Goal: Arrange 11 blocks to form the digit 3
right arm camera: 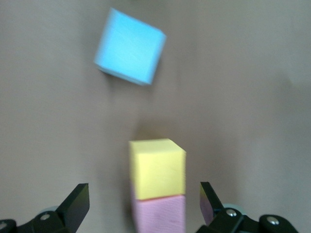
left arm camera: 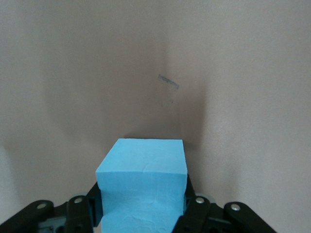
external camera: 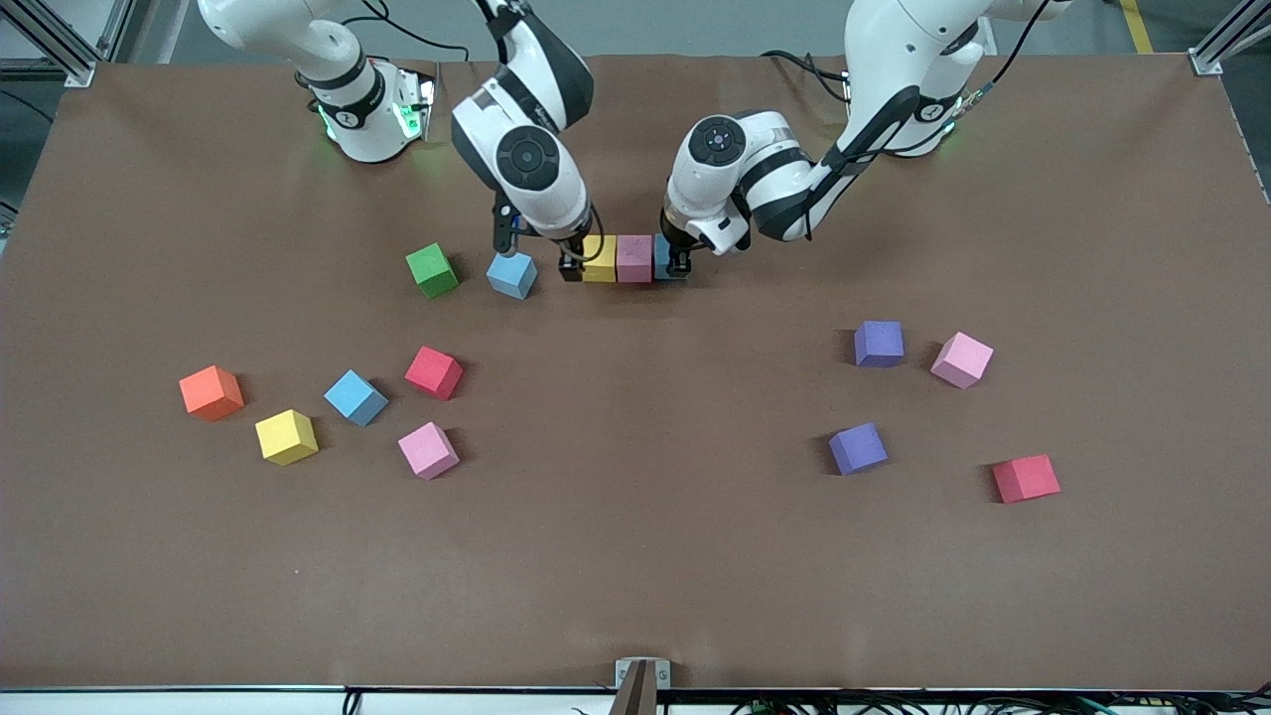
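Observation:
A short row lies near the arms' bases: a yellow block (external camera: 599,258), a pink block (external camera: 634,258) and a light blue block (external camera: 661,255) touching it at the left arm's end. My left gripper (external camera: 678,262) is shut on that light blue block (left arm camera: 142,170), which rests on the table. At the yellow end, my right gripper (external camera: 573,261) is open. In its wrist view the gripper (right arm camera: 144,198) stands wide, with the yellow block (right arm camera: 158,167) and pink block (right arm camera: 160,213) showing between its fingers. A loose light blue block (external camera: 512,275) (right arm camera: 130,46) lies just past the yellow end.
A green cube (external camera: 432,270) sits beside the loose blue one. Nearer the camera at the right arm's end lie orange (external camera: 211,392), yellow (external camera: 287,437), light blue (external camera: 355,397), red (external camera: 434,372) and pink (external camera: 429,450) cubes. Toward the left arm's end: purple (external camera: 879,344), pink (external camera: 961,359), purple (external camera: 858,448), red (external camera: 1026,479).

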Robot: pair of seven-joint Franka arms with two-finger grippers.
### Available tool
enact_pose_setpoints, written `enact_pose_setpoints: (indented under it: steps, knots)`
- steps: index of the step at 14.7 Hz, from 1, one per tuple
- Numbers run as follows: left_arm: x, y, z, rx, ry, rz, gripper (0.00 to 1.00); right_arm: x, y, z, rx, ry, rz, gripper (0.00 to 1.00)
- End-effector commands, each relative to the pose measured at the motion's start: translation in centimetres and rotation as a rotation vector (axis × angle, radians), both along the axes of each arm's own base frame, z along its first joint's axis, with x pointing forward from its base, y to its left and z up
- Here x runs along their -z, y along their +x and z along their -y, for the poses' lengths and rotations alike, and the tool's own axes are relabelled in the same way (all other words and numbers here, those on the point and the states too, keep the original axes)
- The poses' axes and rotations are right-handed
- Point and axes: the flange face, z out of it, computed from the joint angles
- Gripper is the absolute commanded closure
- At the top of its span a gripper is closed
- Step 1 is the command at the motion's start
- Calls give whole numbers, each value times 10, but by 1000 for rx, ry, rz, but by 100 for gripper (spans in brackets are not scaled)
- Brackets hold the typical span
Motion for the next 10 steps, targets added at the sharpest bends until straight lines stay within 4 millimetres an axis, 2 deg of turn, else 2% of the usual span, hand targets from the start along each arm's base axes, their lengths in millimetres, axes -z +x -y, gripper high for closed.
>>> enact_pose_setpoints:
  steps: [1,4,7,8,10]
  knots:
    - [1,-1,6,-50,-5,9,91,-24,40,27,-58,-44,89,0]
    - [-1,2,9,-52,-11,12,91,-31,72,60,-233,-31,123,0]
    - [-1,3,10,-54,-14,10,91,-29,104,114,-507,21,101,0]
    - [-1,3,11,-51,-15,11,91,-31,109,129,-607,39,90,0]
    - [2,2,10,-36,-11,13,89,-34,118,146,-800,78,88,0]
